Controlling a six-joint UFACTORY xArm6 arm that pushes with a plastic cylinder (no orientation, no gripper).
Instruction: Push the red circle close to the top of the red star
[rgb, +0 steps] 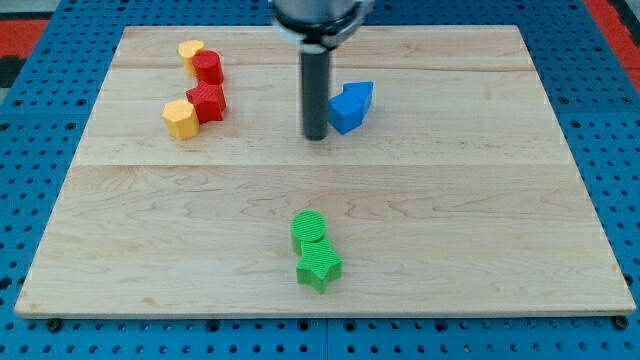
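Look first at the red circle (208, 67): you see a short, bright red round block with a flat top, standing upright on the wooden board (450, 220). Being round, it points no particular way and has no long axis you can name. It sits at the view's top left, directly above the red star (208, 101), and the two look as if they touch or nearly touch.

The red star is the same bright red, a low block with blunt points; which way any point faces is hard to tell at this size.

Take the red star as your landmark. A yellow block (190, 52) lies just above and left of the red circle, touching it; its shape is not clear. A second yellow block (180, 119), roughly six-sided, rests against the star's lower left. Well to the star's right you find my tip (316, 137), the end of the dark rod, resting on the board with no fingers to open or close. Just right of the tip are two blue blocks, the nearer blue block (345, 111) and the farther blue block (360, 93), pressed together. Far below and right of the star sit a green circle (309, 228) and a green star (319, 268), touching.

Your count: two red, two yellow, two blue, two green.
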